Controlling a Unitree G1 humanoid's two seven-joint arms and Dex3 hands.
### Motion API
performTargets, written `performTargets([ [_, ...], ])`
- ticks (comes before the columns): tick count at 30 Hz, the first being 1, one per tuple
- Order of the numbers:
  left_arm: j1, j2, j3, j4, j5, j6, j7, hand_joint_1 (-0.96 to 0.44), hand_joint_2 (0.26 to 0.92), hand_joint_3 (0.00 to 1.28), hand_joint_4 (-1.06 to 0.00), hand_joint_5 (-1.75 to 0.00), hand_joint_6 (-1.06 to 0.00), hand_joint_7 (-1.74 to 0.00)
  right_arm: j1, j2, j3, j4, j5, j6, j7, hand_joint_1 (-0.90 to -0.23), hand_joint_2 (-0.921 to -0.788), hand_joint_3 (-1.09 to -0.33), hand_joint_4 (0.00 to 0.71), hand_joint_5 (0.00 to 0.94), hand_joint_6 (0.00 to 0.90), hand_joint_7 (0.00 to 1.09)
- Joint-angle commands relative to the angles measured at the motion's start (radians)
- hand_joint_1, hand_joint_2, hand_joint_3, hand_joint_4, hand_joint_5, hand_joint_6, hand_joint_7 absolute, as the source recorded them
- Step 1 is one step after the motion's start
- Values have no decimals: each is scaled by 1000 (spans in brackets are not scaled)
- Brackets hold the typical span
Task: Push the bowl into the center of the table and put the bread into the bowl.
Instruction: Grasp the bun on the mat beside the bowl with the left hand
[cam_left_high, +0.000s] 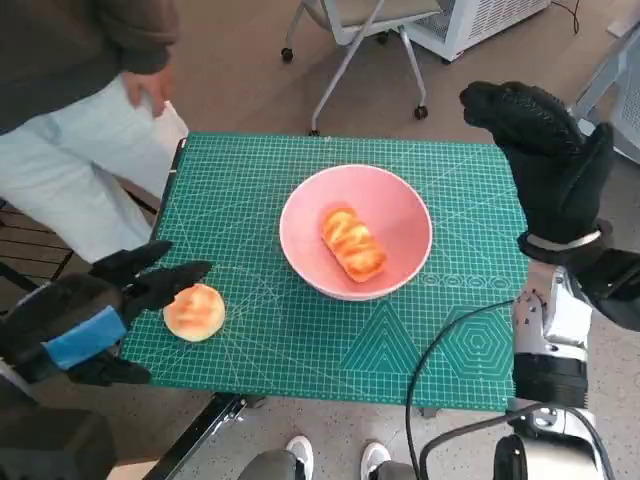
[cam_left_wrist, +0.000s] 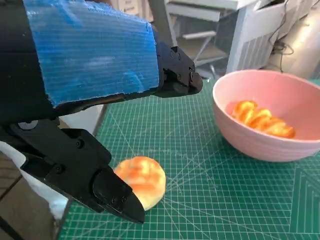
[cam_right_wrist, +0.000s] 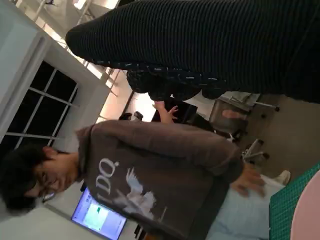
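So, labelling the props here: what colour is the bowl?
Pink. The bowl shows best in the head view.

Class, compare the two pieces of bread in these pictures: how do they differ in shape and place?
The bun is round and lies on the green mat beside the left hand; the long roll is oblong and lies inside the pink bowl. Both are golden-orange and glazed.

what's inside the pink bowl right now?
One golden, glazed bread roll lies on the floor of the pink bowl. Nothing else shows inside; a round bun sits outside, on the mat. Under the roll is hidden.
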Motion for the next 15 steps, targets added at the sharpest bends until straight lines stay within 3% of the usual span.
performTargets([
  [1, -16, -14, -55, 55, 34, -3, 35, -45, 624, 0, -211, -7, -333, -8, 4, 8, 5, 17, 0, 8, 16, -650, -921, -703, 171, 0, 113, 284],
  [7, -64, -35, -135, 176, 57, -33, 80, 44, 627, 2, -217, -4, -352, -11, 4, 8, 4, 21, 1, 6, 24, -646, -921, -720, 168, 0, 40, 422],
  [15, -129, -46, -226, 310, 94, -60, 118, 67, 641, 7, -220, -2, -366, -10, 2, 1, -3, 30, 6, 3, 35, -647, -921, -726, 169, 2, 11, 474],
])
